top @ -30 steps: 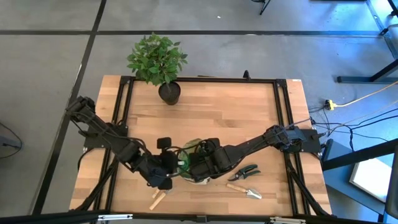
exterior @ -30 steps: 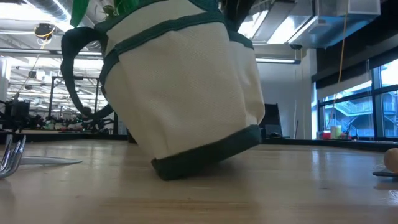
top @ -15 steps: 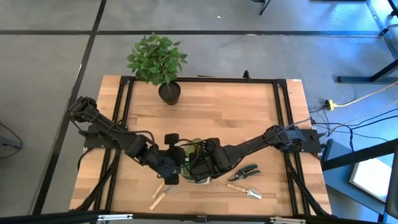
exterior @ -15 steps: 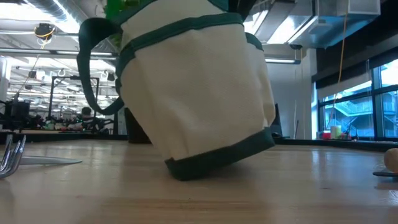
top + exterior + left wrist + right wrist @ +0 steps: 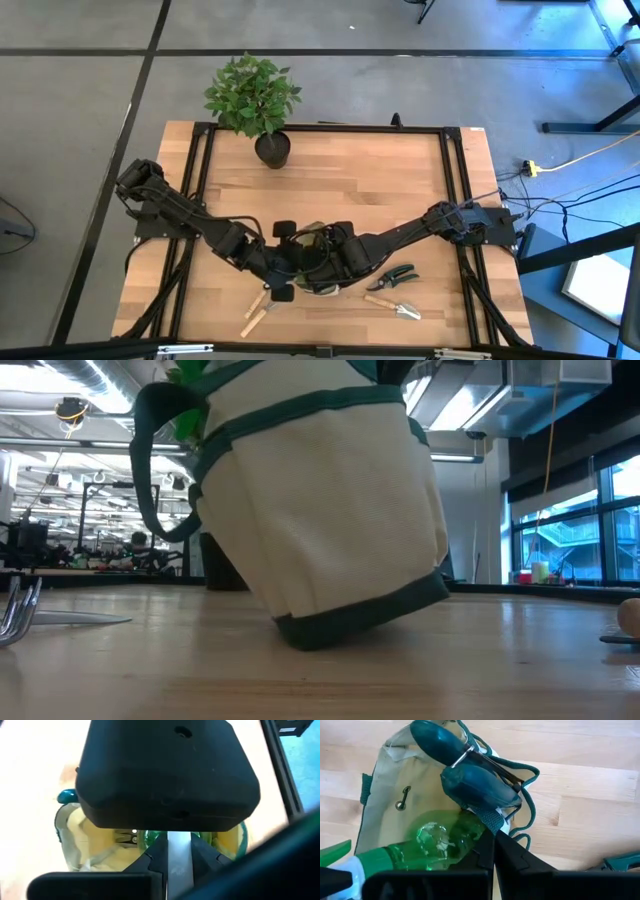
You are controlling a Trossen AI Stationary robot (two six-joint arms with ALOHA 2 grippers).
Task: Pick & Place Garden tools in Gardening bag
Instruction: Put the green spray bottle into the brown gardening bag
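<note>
High view: both arms are meeting over the gardening bag at the table's near-middle; the left gripper is hovering over the bag mouth, the right gripper is at the rim. Pruners and a wooden-handled trowel are lying right of the bag, two other wooden-handled tools left of it, so these are waiting. Low view: the bag is sitting tilted, one base edge lifted off the table. Left wrist view: fingers nearly closed, gripping something thin, above the bag. Right wrist view: jaws pinched shut on the bag's rim strap; the spray bottle and teal-handled snips are sitting inside.
</note>
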